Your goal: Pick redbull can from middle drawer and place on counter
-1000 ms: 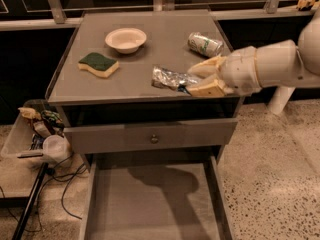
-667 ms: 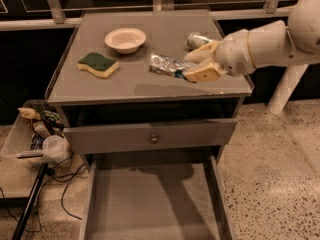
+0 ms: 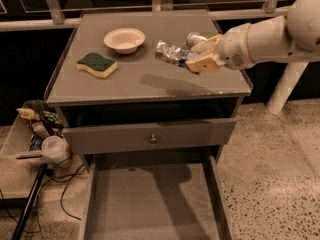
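From where I stand, no word, brand or number can be made out on anything here. The redbull can (image 3: 169, 51), clamped in the claw (image 3: 196, 60) over the right side of the counter (image 3: 150, 91), shows only crumpled silver with blue patches; any lettering on it is too small to tell. The second silver can (image 3: 195, 36), just behind the claw, gives no legible label either. The white bowl (image 3: 124, 39), the green and yellow sponge (image 3: 97, 65) and the grey drawer front (image 3: 110, 138) with its round knob are plain surfaces, as is the bare bottom of the open middle drawer (image 3: 150, 204) below
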Robot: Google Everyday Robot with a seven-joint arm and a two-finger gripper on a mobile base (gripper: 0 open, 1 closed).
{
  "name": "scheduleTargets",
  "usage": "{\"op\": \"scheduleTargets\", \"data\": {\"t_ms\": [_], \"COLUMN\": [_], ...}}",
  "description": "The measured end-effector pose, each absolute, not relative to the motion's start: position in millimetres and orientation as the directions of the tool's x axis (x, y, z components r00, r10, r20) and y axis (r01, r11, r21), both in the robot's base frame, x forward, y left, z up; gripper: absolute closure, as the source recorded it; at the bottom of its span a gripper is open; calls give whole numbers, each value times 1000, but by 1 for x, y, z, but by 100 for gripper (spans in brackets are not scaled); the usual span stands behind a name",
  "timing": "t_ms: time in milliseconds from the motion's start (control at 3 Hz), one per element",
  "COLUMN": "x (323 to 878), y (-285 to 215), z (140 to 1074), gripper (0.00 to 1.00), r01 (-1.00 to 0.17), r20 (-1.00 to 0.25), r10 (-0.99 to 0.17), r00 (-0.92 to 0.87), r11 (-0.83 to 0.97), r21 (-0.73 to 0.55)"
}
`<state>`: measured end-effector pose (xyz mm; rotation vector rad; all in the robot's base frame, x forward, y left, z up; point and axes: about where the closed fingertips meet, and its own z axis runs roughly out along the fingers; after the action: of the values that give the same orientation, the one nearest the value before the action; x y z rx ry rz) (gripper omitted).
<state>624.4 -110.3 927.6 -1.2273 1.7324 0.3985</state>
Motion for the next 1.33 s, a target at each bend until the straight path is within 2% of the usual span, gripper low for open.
{"op": "scheduleTargets", "data": {"t_ms": [333,1333], "x": [629,654], "y": [-109,-80], "z": [915,904], "gripper": [100,100], "r01": [-821,-767], "r20": [-836,-759], "r10": [-540,-639], "r00": [-92,-121], "r11": [517,546], "r21": [-244,-337]}}
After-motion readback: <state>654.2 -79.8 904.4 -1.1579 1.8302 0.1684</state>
